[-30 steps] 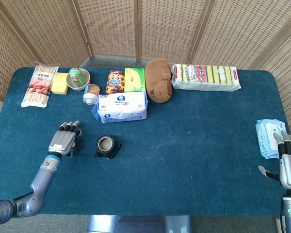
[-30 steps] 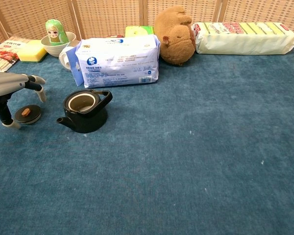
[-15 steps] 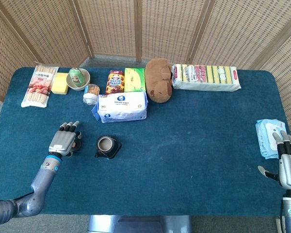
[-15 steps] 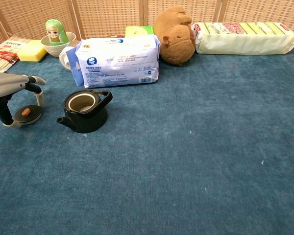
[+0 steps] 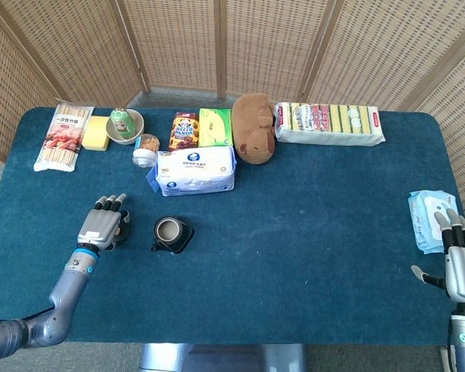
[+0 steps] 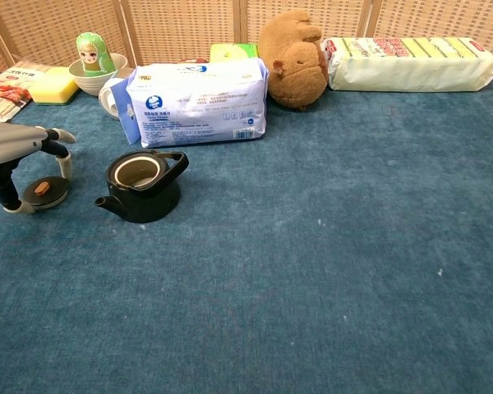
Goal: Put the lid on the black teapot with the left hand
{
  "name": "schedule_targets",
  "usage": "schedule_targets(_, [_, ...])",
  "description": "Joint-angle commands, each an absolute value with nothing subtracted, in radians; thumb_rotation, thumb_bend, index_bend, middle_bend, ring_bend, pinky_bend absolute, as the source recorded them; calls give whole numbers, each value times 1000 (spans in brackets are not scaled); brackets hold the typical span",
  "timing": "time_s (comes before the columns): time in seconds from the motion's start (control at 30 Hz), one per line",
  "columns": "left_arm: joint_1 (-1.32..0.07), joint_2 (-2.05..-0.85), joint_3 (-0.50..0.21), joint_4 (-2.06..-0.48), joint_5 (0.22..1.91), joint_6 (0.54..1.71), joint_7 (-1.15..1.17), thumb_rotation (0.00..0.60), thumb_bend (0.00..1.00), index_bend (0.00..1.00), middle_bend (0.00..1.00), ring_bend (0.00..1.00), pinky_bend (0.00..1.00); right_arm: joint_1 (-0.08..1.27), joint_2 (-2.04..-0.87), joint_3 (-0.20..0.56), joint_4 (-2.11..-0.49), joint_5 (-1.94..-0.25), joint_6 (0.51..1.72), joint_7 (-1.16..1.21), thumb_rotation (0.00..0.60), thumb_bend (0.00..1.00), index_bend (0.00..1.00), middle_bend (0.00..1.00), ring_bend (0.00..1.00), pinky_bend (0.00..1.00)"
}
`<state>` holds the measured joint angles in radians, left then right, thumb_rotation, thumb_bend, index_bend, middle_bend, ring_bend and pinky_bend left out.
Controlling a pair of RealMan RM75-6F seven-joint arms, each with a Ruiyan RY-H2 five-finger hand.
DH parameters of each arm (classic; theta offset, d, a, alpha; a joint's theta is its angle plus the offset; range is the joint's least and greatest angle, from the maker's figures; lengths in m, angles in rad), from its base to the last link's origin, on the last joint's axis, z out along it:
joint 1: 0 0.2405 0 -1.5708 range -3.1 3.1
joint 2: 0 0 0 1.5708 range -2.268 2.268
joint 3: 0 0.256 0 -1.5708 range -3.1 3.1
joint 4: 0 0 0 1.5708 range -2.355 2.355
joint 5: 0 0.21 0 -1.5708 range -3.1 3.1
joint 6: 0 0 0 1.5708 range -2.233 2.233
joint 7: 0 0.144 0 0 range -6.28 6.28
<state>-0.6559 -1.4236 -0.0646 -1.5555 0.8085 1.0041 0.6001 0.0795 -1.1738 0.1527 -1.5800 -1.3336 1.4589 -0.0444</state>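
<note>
The black teapot (image 5: 171,233) (image 6: 141,187) stands uncovered on the blue table, spout pointing toward the robot's left. Its round black lid (image 6: 39,190), with a brown knob, lies flat on the cloth just left of the pot. My left hand (image 5: 105,225) (image 6: 16,152) hovers over the lid, one finger down on each side of it; whether they touch it I cannot tell. From the head camera the hand hides most of the lid. My right hand (image 5: 461,263) rests far off at the table's right edge, fingers spread and empty.
Behind the teapot stands a white tissue pack (image 6: 197,103), with a small cup (image 6: 108,96), a bowl holding a green doll (image 6: 94,61), a brown plush (image 6: 293,56) and snack packs along the back. A wet-wipes pack (image 5: 432,221) lies by my right hand.
The left hand's fingers have drawn in closer around the lid. The lid, the teapot and the right hand have stayed in place.
</note>
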Motion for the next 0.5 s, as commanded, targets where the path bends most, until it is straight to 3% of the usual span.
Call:
schedule_targets(0.03, [-654, -1417, -64, -1559, 816, 1006, 593, 600, 248, 382, 0, 0, 50, 80, -1174, 152, -1580, -1335, 1459, -44, 600, 0, 4, 0, 0, 0])
schedule_targets(0.5, [-655, -1383, -60, -1593, 837, 1016, 590, 600, 248, 385, 0, 0, 50, 80, -1174, 148, -1582, -1339, 1457, -45, 600, 0, 4, 0, 0, 0])
